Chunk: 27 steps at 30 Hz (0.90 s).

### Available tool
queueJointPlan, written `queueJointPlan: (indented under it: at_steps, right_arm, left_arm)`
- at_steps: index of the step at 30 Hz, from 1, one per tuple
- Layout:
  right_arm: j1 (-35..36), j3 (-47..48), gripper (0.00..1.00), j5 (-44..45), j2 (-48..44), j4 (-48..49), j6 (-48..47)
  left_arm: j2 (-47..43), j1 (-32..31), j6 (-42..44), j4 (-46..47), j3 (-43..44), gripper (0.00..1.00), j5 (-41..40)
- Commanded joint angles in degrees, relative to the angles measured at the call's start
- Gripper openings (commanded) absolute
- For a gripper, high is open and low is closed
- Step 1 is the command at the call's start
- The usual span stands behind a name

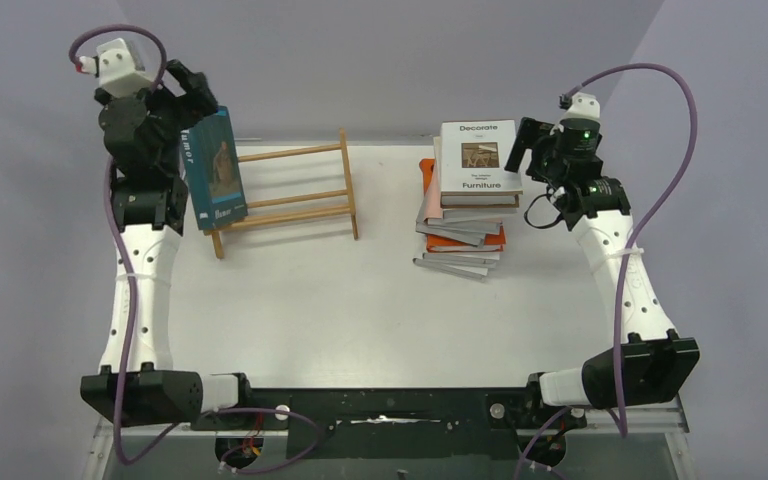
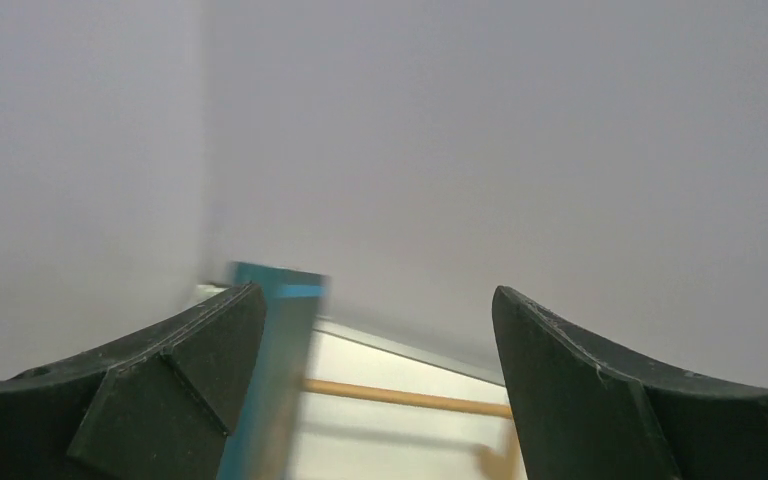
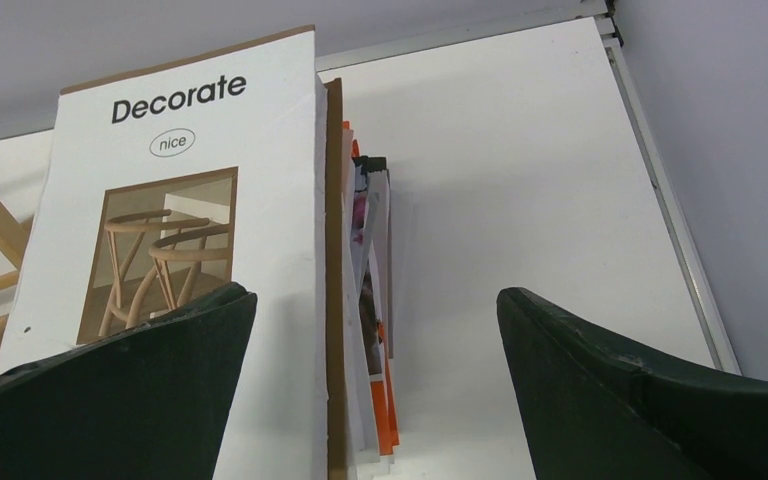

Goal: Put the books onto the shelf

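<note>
The teal "Humor" book (image 1: 218, 170) stands upright at the left end of the wooden shelf (image 1: 295, 193). My left gripper (image 1: 198, 98) hovers at the book's top edge, open. In the left wrist view the left gripper (image 2: 375, 300) has the blurred teal book (image 2: 270, 380) beside its left finger (image 2: 190, 360), nothing pinched, and a shelf rail (image 2: 400, 397) below. The other books lie stacked (image 1: 465, 235), the white "Decorate" book (image 1: 477, 155) on top. My right gripper (image 1: 526, 140) is open at the stack's right side. In the right wrist view the right gripper (image 3: 375, 300) faces the stack's edges, "Decorate" (image 3: 180, 200) left, an orange book (image 3: 388, 410) lower down.
The shelf lies at the table's back left, its slats free to the right of the teal book. The table's raised back rim (image 1: 390, 142) runs just behind the shelf and the stack. Grey walls close in on the left, the back and the right.
</note>
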Motion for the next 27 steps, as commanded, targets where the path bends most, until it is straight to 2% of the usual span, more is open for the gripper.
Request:
queueJointPlan:
  at_steps: [1,7,11,19,27]
  right_arm:
    - [-1.2,4.5,0.98,0.6,-1.8,0.4,1.2]
    - [-2.4,7.5,0.98,4.9,-0.2,-3.0,2.8]
    - [-4.3,8.6,0.98,5.0,0.8,-4.9,2.6]
    - [-8.3,9.2,0.98,-0.3,3.7,-6.2,0.8]
    - [-8.4,9.1,0.98,-5.0,6.1,-5.0,0.4]
  left_arm:
    - [6.7,-6.3,-16.4,-3.3,6.0,0.85,24.3]
    - [18.1,-21.7,-16.0,-4.3,14.2,0.85,26.5]
    - [23.7,-30.0,-14.4,-5.5,17.3,0.82,23.6]
    - [34.7,-35.6,-15.1,-10.7,25.8,0.80,23.5]
    - [43.0,-38.2,-15.3,-15.8,35.3,0.80,25.0]
